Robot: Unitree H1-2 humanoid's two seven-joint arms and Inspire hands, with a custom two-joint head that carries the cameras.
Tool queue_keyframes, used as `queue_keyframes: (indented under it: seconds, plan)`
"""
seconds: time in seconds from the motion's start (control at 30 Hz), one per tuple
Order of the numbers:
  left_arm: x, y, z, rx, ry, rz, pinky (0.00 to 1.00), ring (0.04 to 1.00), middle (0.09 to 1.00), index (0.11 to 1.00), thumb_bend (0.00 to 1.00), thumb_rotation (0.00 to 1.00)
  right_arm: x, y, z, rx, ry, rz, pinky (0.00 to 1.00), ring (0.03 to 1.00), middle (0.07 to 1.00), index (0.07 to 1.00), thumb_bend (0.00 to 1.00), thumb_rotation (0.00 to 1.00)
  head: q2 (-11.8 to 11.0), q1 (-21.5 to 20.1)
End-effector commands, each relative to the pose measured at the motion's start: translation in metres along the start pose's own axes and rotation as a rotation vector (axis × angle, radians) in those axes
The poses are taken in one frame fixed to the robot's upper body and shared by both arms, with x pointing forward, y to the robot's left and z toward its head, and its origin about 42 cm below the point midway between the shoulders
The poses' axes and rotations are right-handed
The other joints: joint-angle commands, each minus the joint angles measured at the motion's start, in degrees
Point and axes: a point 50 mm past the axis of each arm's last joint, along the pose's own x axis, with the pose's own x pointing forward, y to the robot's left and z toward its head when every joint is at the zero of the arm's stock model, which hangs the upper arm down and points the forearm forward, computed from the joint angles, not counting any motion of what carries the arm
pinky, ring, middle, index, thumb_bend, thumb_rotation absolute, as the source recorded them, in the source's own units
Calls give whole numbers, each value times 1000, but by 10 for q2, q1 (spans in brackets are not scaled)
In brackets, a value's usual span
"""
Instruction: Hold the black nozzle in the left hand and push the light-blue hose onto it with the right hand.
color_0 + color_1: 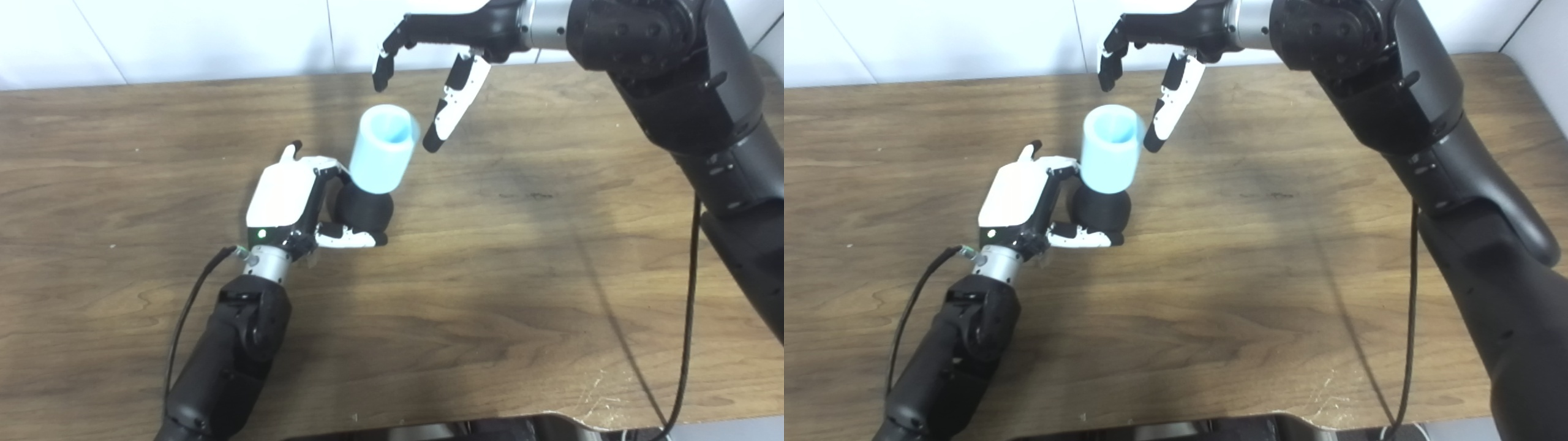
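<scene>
- My left hand [306, 202] rests on the wooden surface [520, 275], fingers wrapped round the black nozzle [365, 210], thumb along its near side.
- The light-blue hose [384, 150] sits on top of the nozzle, its open end upward; its long axis runs up from the nozzle and leans slightly toward the far right.
- My right hand [1145, 73] hangs above and just behind the hose, fingers spread, holding nothing; one fingertip is just beside the rim, and I cannot tell whether it touches.
- The hose lies below and toward me from that hand, so I judge any further seating push should go down along the tilted axis, into my left hand's grip.
</scene>
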Motion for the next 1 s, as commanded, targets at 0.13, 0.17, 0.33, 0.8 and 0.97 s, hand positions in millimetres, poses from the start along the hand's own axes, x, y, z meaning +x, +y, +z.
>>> queue_keyframes:
  seconds: [0.13,0.17,0.33,0.8,0.97]
  plan:
    - [-3,15,3,11,-28,78,969,803,750,483,523,52,-12,-21,0,-56,-14,-89,745,808,732,672,805,494,-1,2]
    - [-3,14,2,12,-28,78,967,803,749,483,523,52,-12,-21,0,-55,-15,-89,745,808,733,672,801,498,-1,4]
    - [-6,10,3,13,-18,76,970,803,739,483,524,53,-16,-20,0,-46,-15,-93,747,811,734,677,763,503,-5,13]
    - [-2,-11,6,35,12,56,955,797,732,483,525,54,-39,8,-4,64,-23,-213,729,832,855,869,650,562,-27,59]
    - [2,-17,9,41,15,58,961,792,727,483,525,54,-45,21,-3,62,-53,-266,831,920,939,938,604,666,-40,72]
